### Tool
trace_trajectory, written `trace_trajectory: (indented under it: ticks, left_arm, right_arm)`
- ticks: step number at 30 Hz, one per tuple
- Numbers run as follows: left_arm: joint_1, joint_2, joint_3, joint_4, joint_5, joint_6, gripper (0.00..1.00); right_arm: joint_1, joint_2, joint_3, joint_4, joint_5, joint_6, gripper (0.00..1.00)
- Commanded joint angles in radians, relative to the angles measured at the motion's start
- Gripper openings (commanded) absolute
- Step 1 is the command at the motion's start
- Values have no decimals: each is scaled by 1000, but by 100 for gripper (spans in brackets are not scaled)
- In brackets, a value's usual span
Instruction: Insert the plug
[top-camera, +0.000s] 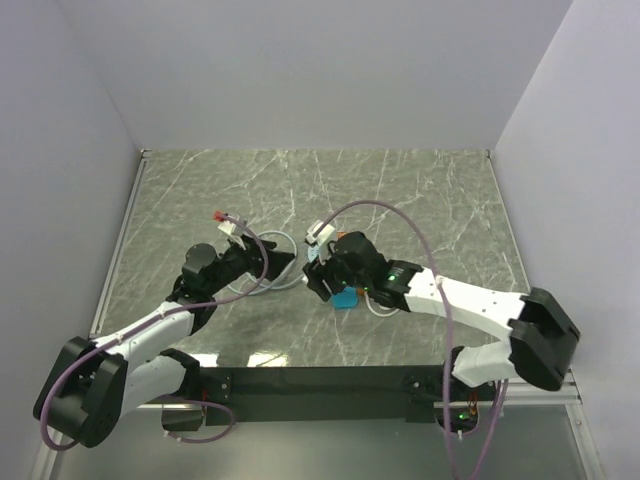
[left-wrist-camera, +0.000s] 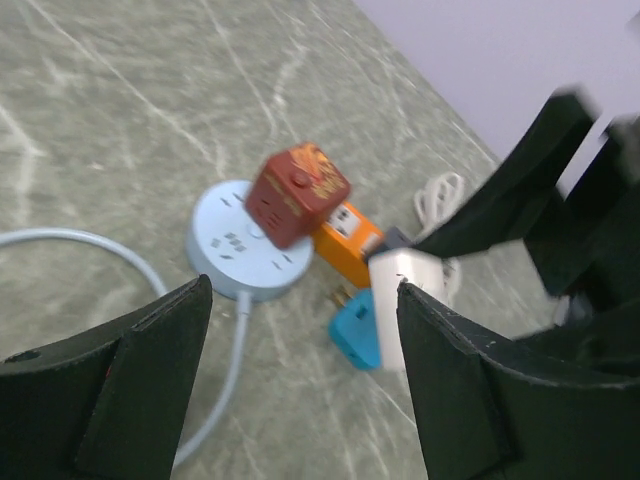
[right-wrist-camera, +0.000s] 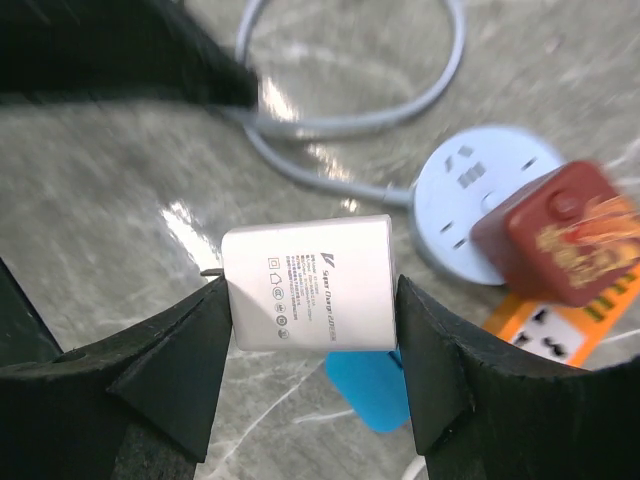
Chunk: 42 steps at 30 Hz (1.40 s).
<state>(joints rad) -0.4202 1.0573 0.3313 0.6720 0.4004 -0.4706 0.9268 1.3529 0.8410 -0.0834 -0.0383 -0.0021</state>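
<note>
Right gripper (right-wrist-camera: 310, 300) clamps the white charger (right-wrist-camera: 308, 283) by its two short ends, label side up, held above the table (right-wrist-camera: 120, 200). A thin metal prong shows at the charger's 9 o'clock edge. From the charger, the round socket (right-wrist-camera: 470, 190) lies at 2 o'clock, with a red cube (right-wrist-camera: 560, 235) sitting on its far side. An orange block (right-wrist-camera: 560, 325) is at 4 o'clock and a blue plug (right-wrist-camera: 365, 385) is just below at 5 o'clock. The socket's pale cable (right-wrist-camera: 350, 110) loops away toward 12 o'clock.

Only the left wrist view shows the charger (left-wrist-camera: 405, 300) from the side, hanging close above the blue plug (left-wrist-camera: 355, 335). The left gripper (left-wrist-camera: 300, 310) stands wide apart, gripping nothing, facing the round socket (left-wrist-camera: 230, 240), red cube (left-wrist-camera: 295, 195) and orange block (left-wrist-camera: 345, 240).

Only the top view shows both arms meeting near the table's (top-camera: 420, 190) middle, the left gripper (top-camera: 270, 260) at 9 o'clock of the right gripper (top-camera: 325, 265). Bare marble runs toward 12, 3 and 9 o'clock up to the walls (top-camera: 320, 70).
</note>
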Motion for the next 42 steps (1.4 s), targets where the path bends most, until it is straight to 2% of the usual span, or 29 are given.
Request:
trace_trajectory:
  ticks: [1, 3, 7, 13, 18, 24, 26, 33, 37, 42]
  left_arm:
    - [3, 35, 37, 69, 170, -57, 80]
    - [3, 69, 38, 139, 245, -112, 80]
    - [3, 89, 25, 245, 308, -212, 80]
    - [0, 99, 32, 270, 356, -256, 80]
    - [-6, 151, 61, 210, 347, -235, 80]
    - [-40, 234, 84, 274, 394, -266, 79]
    - [-54, 253, 97, 273, 396, -266, 74]
    - [-94, 270, 126, 196, 377, -221, 68]
    - [-100, 294, 138, 186, 405, -218, 59]
    - [-107, 343, 146, 225, 437, -243, 57]
  right_arm:
    - [10, -83, -2, 37, 37, -42, 0]
    - [17, -106, 6, 31, 57, -50, 0]
    - [24, -112, 9, 13, 69, -64, 0]
    - [40, -101, 6, 13, 92, -68, 0]
    - [49, -116, 7, 17, 103, -78, 0]
    - [55, -115, 9, 34, 104, -79, 0]
    - [58, -107, 12, 39, 101, -79, 0]
    - [64, -115, 9, 48, 126, -88, 0]
    - [64, -150, -10, 68, 164, -88, 0]
    - [63, -185, -28, 70, 196, -85, 0]
